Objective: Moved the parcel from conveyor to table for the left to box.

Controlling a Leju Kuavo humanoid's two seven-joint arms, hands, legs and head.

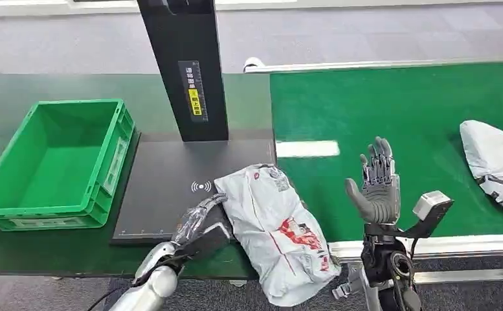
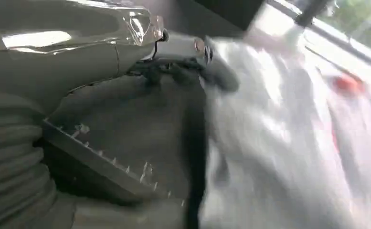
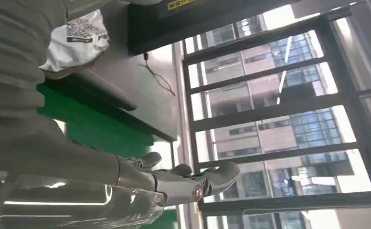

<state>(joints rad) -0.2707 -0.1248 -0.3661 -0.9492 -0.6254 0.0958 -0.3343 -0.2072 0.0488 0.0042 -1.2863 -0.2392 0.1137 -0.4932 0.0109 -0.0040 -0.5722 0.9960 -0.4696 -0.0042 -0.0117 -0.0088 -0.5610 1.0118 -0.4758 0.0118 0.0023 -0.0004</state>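
Observation:
The parcel [image 1: 274, 227], a grey-white plastic mailer with red print, lies on the dark table [image 1: 41, 256], partly over the black scan pad [image 1: 161, 188], with one end hanging past the near edge. My left hand [image 1: 203, 223] lies low at the parcel's left side, fingers stretched out against its edge. The blurred left wrist view shows the left hand [image 2: 102, 62] and its dark fingers [image 2: 193, 138] touching the parcel [image 2: 288, 133]. My right hand [image 1: 379, 184] is raised over the green conveyor [image 1: 397, 110], palm towards my head camera, fingers spread and holding nothing. The right wrist view shows the right hand [image 3: 174, 183] and the parcel [image 3: 78, 38].
A green crate [image 1: 116, 149] stands empty at the table's left. A black scanner post [image 1: 184, 65] rises behind the pad. A second grey-white parcel [image 1: 494, 162] lies on the conveyor at the far right. A metal rail [image 1: 430, 246] borders the conveyor's near edge.

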